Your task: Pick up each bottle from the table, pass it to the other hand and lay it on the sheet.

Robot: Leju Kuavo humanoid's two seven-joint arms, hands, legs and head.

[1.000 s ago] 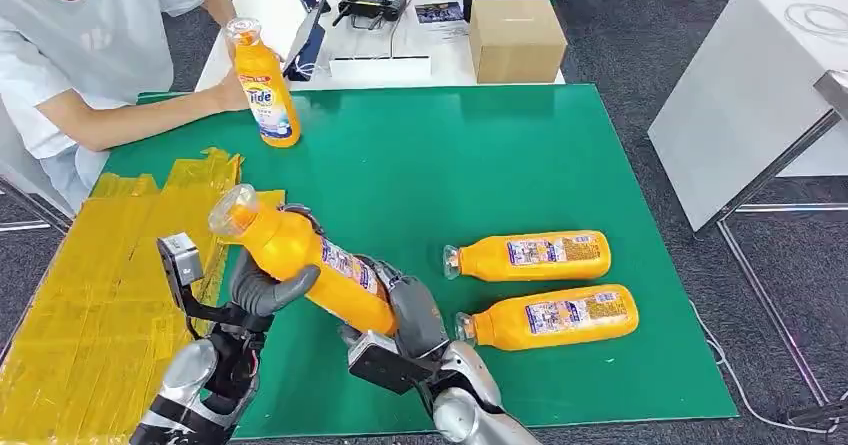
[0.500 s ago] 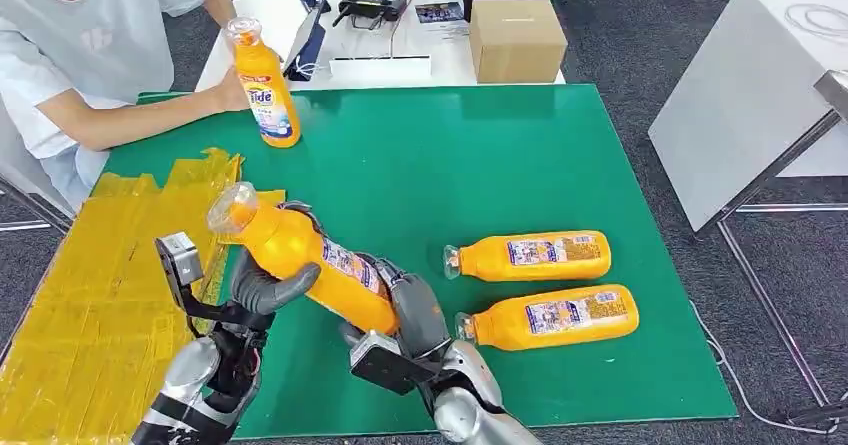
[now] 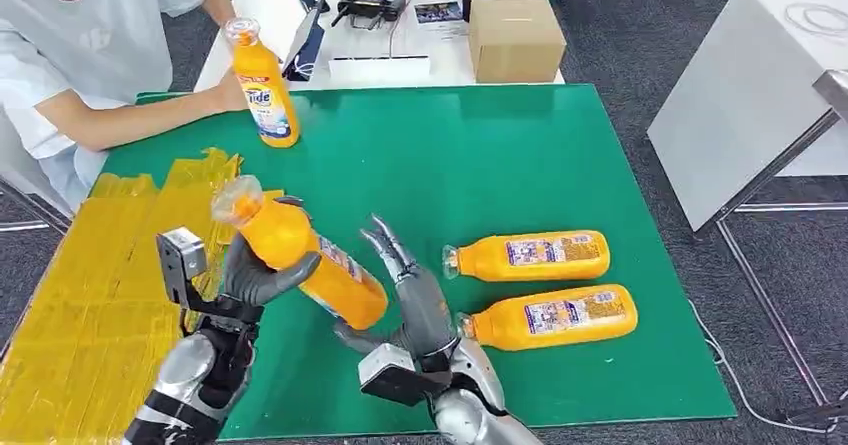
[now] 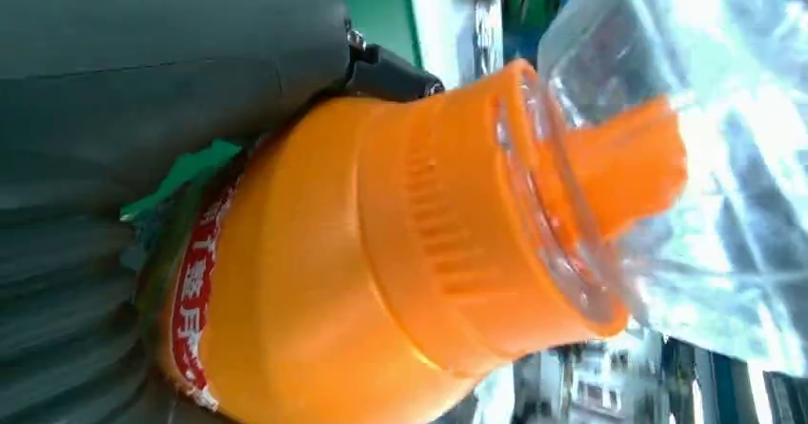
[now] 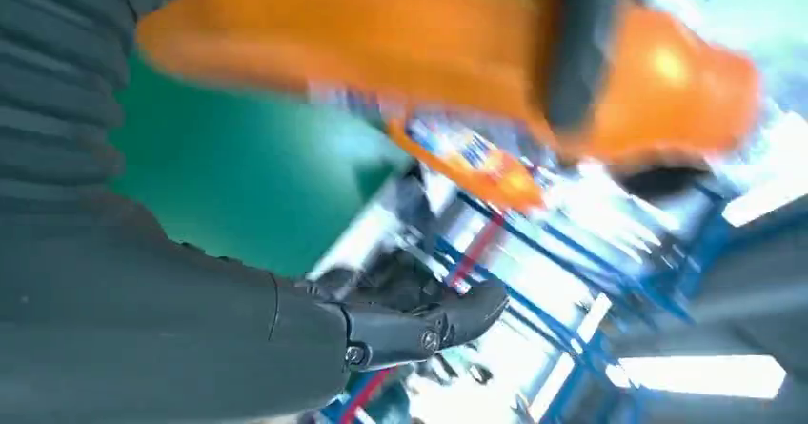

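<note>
Left hand point(image 3: 255, 270) grips the orange detergent bottle point(image 3: 300, 260) — right hand point(image 3: 415, 300), fingers splayed, holds nothing — handover done, yellow sheet point(image 3: 90, 285) next.

The upright orange bottle point(image 3: 262, 85) under a person's hand point(image 3: 230, 93) reads "Tide" on its label.

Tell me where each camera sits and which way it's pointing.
Head view: high on the robot, looking forward and down at the green table; both arms, left hand holding the bottle, right hand open.
Left wrist view: behind the left hand, close on the bottle's neck.
Right wrist view: behind the right hand, facing the bottle.
All three share this bottle.
</note>
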